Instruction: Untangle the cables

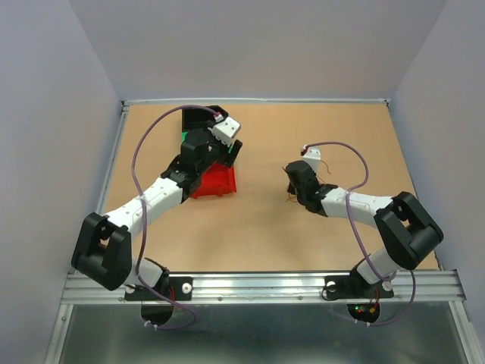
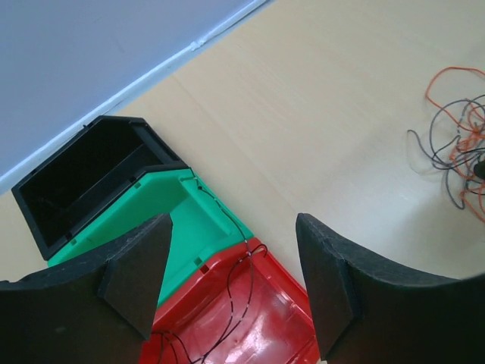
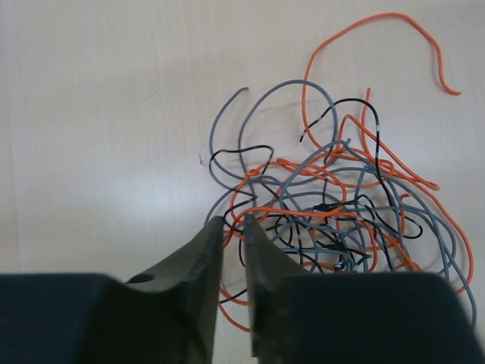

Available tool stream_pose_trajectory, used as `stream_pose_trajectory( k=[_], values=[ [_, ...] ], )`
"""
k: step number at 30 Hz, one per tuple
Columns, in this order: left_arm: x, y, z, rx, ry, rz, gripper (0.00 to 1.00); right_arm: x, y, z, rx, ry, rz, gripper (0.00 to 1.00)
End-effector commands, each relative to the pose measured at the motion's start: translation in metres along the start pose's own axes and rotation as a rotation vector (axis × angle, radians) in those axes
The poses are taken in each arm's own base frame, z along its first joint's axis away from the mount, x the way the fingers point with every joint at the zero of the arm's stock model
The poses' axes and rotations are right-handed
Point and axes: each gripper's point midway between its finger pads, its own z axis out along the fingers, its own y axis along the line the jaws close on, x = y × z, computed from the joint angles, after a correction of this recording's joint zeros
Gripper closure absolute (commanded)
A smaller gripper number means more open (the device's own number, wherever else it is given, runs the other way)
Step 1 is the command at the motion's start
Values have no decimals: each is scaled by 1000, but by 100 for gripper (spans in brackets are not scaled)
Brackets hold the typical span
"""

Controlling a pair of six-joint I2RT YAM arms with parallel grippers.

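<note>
The cables (image 3: 341,205) lie as a loose tangle of thin orange, grey and black wires on the tan table (image 1: 265,227). In the left wrist view the cables (image 2: 458,152) sit at the right edge. My right gripper (image 3: 233,220) is down at the left edge of the tangle. Its jaws stand nearly together with a narrow gap, and an orange and a black strand cross that gap. My left gripper (image 2: 235,280) hangs open above the red bin (image 2: 265,318), holding nothing. A thin black wire (image 2: 244,292) lies inside that bin.
Three bins stand together at the back left: a black bin (image 2: 83,174), a green bin (image 2: 182,212) and the red bin (image 1: 216,182). The left arm (image 1: 151,201) reaches over them. Grey walls close the table at the back and sides.
</note>
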Motion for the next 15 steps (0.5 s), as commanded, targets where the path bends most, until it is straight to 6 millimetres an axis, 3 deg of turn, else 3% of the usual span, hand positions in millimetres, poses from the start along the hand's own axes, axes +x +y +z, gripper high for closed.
stream_pose_trajectory(
  k=[1, 2, 4, 5, 6, 9, 10, 11, 12, 14, 15],
  values=[
    [-9, 19, 20, -94, -20, -12, 22, -35, 24, -1, -59, -67, 67, 89],
    [-10, 27, 25, -136, -7, -17, 22, -36, 23, -1, -57, -70, 68, 99],
    [13, 28, 37, -151, 68, -17, 22, -37, 22, -3, -59, -76, 69, 100],
    [8, 32, 43, -162, 73, -16, 22, -38, 22, -4, -66, -79, 73, 99],
    [28, 29, 51, -157, 136, -15, 22, -39, 24, -9, -90, -86, 82, 99],
    [38, 33, 65, -199, 199, -7, 22, -43, 25, -18, -129, -103, 97, 99],
    [58, 29, 72, -203, 262, 3, 22, -49, 26, -22, -146, -118, 109, 99],
    [57, 34, 76, -234, 277, 10, 22, -46, 24, -23, -143, -115, 107, 99],
    [72, 29, 82, -231, 324, 17, 22, -45, 23, -24, -143, -117, 106, 99],
    [73, 33, 87, -263, 339, 29, 22, -48, 19, -27, -136, -128, 111, 99],
    [85, 32, 92, -273, 373, 38, 22, -47, 18, -27, -134, -129, 109, 99]
  ],
)
